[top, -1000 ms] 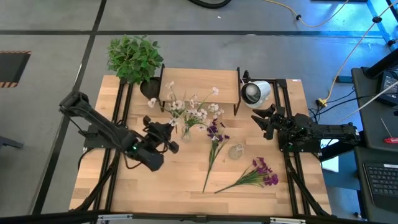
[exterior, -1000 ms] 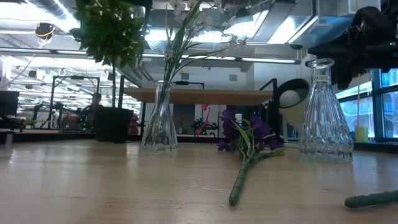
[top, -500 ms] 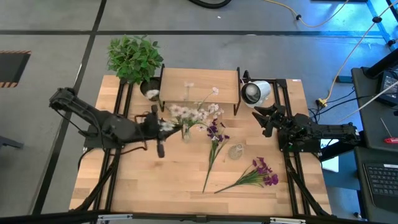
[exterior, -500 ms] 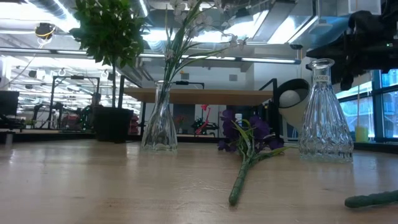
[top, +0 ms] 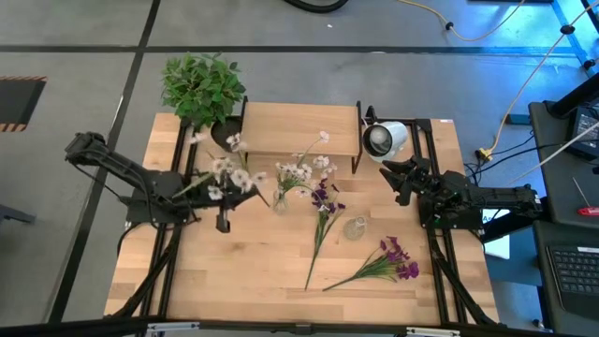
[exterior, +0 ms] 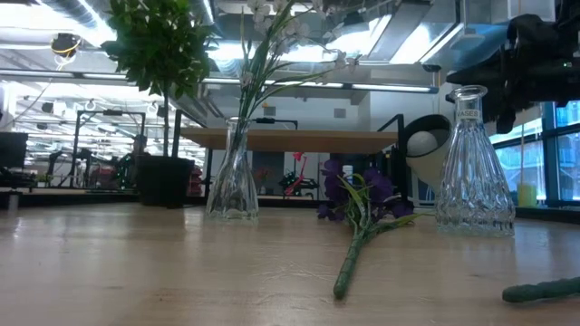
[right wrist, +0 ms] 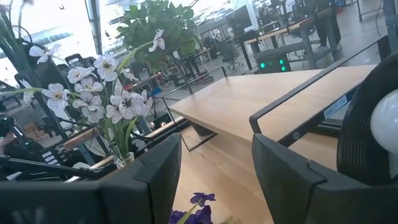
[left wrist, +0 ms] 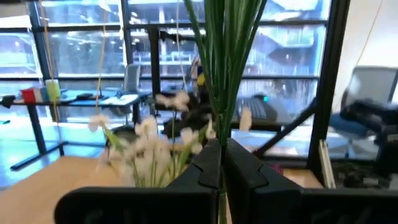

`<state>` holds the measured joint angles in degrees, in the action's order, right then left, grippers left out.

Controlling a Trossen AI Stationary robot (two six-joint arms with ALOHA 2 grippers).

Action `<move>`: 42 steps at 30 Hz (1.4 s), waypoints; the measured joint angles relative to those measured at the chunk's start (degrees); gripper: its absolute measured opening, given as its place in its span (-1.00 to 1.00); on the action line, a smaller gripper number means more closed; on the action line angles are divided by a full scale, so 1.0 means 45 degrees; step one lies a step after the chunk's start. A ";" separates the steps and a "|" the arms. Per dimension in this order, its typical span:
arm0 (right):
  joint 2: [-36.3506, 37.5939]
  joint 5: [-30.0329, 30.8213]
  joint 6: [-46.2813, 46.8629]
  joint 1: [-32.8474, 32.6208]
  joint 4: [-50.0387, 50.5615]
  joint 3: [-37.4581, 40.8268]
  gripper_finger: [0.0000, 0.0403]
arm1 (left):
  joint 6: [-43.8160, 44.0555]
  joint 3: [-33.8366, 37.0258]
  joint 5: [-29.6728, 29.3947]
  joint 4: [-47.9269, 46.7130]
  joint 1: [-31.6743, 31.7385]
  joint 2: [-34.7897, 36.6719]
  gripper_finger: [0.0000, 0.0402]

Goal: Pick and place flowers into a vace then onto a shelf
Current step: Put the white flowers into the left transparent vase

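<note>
Left claw had withdrawn toward the surface's left edge, clamped on white flowers. Right claw stayed spread apart near the right edge. Shelf remained at the far edge

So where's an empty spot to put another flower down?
The shelf top is bare. So is the table's near-left part, below the left gripper. The middle is crowded: a vase of white flowers, an empty vase, and purple flowers lying flat.
</note>
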<state>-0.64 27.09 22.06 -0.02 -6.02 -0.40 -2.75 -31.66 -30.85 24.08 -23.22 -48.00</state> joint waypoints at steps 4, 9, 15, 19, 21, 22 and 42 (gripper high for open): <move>0.0000 0.0000 -0.0018 0.0000 0.0015 -0.0002 -0.02 | 0.0012 0.0617 -0.0027 0.0270 0.0229 0.0001 -0.98; 0.0000 -0.0005 -0.0005 -0.0001 0.0029 0.0000 -0.02 | -0.0517 0.1506 -0.0022 0.1734 0.0575 0.0009 -0.98; 0.0000 -0.0005 0.0045 -0.0002 0.0026 0.0000 -0.02 | -0.0530 0.2632 -0.0150 0.3347 0.1069 -0.0077 -0.98; 0.0000 -0.0005 0.0045 -0.0002 0.0029 0.0000 -0.02 | -0.0505 0.2866 -0.0488 0.3517 0.1225 -0.0560 -0.98; 0.0000 -0.0005 0.0026 -0.0002 0.0029 0.0000 -0.02 | -0.0458 0.3008 -0.0543 0.4090 0.1282 -0.0950 -0.98; 0.0000 -0.0004 0.0030 0.0002 0.0033 0.0000 -0.02 | -0.0460 0.3031 -0.0577 0.4419 0.1291 -0.1165 -0.98; 0.0000 0.0447 -0.0008 -0.0002 0.0063 0.0000 -0.02 | -0.0027 0.3070 -0.1187 0.6039 0.1896 -0.4059 -0.98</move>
<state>-0.64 29.10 22.02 -0.03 -5.74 -0.40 -2.87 -17.85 -36.19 51.25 -14.69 -66.27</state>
